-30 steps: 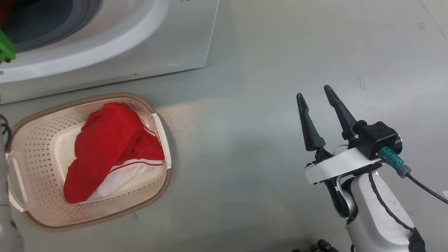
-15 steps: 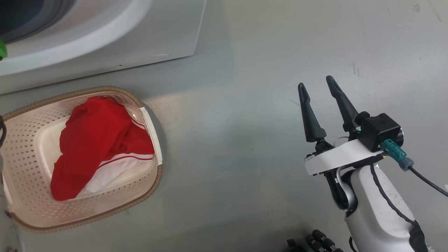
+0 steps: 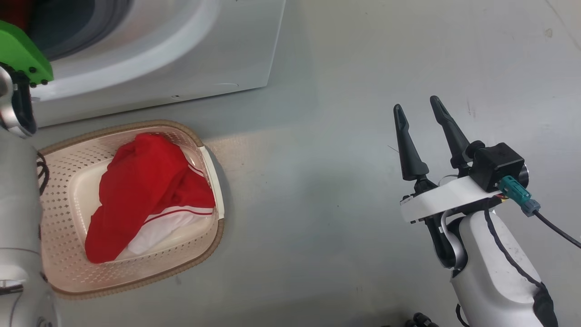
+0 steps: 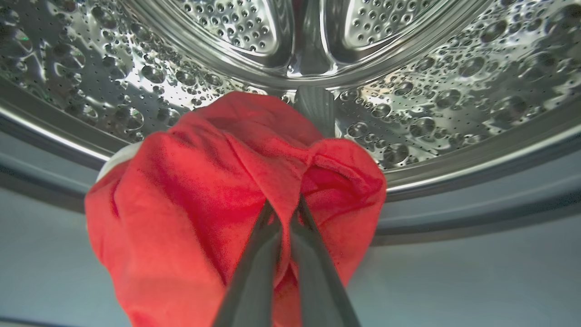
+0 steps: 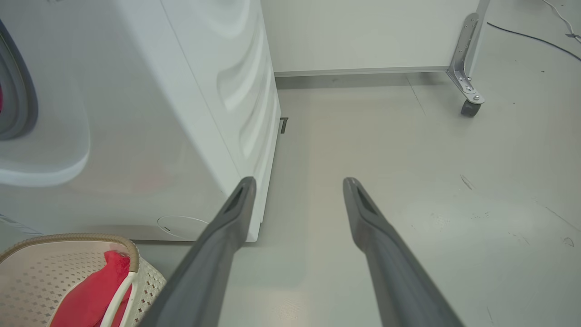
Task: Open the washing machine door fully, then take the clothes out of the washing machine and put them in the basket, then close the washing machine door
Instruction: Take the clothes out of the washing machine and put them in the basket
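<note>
Over the grey floor (image 3: 317, 204) your right gripper (image 3: 416, 103) hangs spread; inside the drum (image 4: 431, 104) your left gripper (image 4: 285, 206) pinches the red cloth (image 4: 181, 195).

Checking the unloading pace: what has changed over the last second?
The left arm has swung further into the head view, now covering the basket at its left edge; the left gripper is shut on a red garment at the drum. The right gripper, open, edged up the view. Clothes in the basket and washing machine lie as before.

Grey floor (image 3: 345, 136): basket (image 3: 59, 268), washing machine (image 3: 218, 59).
</note>
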Controlling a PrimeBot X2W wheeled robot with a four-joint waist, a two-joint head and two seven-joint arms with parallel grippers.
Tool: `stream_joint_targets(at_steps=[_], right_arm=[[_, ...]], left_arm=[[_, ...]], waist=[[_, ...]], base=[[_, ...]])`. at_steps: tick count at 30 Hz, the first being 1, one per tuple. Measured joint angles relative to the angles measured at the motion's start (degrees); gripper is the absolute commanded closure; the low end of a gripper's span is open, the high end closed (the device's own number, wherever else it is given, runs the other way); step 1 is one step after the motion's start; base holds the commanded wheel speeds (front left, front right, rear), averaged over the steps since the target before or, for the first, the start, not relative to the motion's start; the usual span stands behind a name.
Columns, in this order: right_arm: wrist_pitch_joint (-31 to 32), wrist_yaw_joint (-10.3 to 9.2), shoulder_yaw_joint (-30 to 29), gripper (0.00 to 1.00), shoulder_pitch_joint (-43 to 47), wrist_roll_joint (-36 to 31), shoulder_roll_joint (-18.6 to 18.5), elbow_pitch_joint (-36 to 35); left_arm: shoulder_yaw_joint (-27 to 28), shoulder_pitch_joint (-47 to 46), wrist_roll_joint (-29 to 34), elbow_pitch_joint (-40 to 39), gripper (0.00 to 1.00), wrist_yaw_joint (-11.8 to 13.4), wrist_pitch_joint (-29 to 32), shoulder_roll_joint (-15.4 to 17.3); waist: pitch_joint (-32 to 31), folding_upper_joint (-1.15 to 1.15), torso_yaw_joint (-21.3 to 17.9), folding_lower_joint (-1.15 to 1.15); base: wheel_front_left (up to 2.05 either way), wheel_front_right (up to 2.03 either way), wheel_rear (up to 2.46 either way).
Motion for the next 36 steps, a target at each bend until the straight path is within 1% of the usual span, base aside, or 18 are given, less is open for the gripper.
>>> stream_joint_targets(at_steps=[4, 7, 12, 18, 23, 28, 36], right_arm=[[0.0, 0.07, -0.4, 0.0, 0.0, -0.2, 0.0, 0.8], [0.0, 0.49, -0.7, 0.0, 0.0, -0.6, 0.0, 1.4], [0.0, 0.56, -1.1, 0.0, 0.4, -0.8, -0.1, 2.5], [0.0, 1.0, -1.5, 0.0, 2.6, -0.8, -0.1, 3.7], [0.0, 1.04, -2.4, 0.0, 4.2, -1.0, -0.1, 4.4], [0.0, 1.05, -2.9, 0.0, 5.4, -1.1, -0.1, 4.6], [0.0, 1.56, -2.6, 0.0, 6.2, -1.1, -0.1, 4.7]], left_arm=[[-0.2, 0.3, -1.1, 0.8, 1.0, -1.8, -3.4, -1.9], [0.2, 0.9, -2.3, 1.1, 1.0, -3.0, -6.1, -3.0], [0.1, 4.2, -2.6, 2.3, 1.0, -4.7, -9.7, -4.9], [-1.0, 8.4, -2.6, 3.6, 1.0, -7.3, -13.1, -5.7], [-2.0, 11.9, -2.6, 4.3, 1.0, -8.3, -14.2, -6.8], [-3.7, 16.4, -2.3, 5.1, 1.0, -8.8, -14.6, -7.5], [-6.2, 24.8, -2.1, 7.9, 1.0, -9.5, -14.8, -8.3]], waist=[[-1.8, 0.0, 0.9, 0.0], [-3.4, 0.0, 1.6, 0.0], [-6.3, 0.0, 3.0, 0.0], [-10.1, 0.0, 4.6, 0.0], [-13.2, 0.0, 6.0, -0.01], [-15.7, 0.0, 7.5, -0.01], [-17.9, 0.0, 9.6, -0.01]], base=[[0.0, 0.0, 0.0], [0.0, 0.0, 0.0], [0.0, 0.0, 0.0], [0.0, 0.0, 0.0], [0.0, 0.0, 0.0], [0.0, 0.0, 0.0], [0.0, 0.0, 0.0]])
